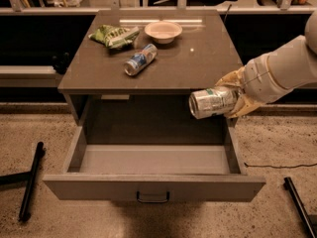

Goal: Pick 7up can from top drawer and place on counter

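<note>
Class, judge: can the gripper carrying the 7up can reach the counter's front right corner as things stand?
Probably yes: the gripper holds the 7up can just off that counter corner; the blue-and-white can lies well away.
</note>
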`<state>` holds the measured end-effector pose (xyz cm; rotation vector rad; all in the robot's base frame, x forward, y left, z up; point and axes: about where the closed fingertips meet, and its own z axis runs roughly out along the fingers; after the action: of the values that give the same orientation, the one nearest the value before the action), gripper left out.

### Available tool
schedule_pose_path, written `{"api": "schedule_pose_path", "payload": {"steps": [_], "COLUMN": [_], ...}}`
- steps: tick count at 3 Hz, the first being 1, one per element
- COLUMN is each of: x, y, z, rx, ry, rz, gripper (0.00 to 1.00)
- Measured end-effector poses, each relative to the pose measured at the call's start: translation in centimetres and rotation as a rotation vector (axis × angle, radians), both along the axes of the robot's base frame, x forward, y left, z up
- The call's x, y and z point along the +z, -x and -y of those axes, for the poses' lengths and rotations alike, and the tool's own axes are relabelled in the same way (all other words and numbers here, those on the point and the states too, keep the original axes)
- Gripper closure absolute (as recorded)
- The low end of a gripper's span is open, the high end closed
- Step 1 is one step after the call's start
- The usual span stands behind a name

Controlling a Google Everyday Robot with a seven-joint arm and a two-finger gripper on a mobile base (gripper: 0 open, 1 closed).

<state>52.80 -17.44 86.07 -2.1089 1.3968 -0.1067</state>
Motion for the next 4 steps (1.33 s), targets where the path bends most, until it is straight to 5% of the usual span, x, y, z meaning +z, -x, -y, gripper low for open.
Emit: {"api": "schedule_pose_path", "payload": {"steps": [1,4], "x": [0.0,2.0], "y": [0.0,-9.5], "z": [0.0,-2.5], "rx": [0.0,-0.045], "ry": [0.0,-0.081], "rz": [0.0,0.05], "gripper": [1.0,1.0]}}
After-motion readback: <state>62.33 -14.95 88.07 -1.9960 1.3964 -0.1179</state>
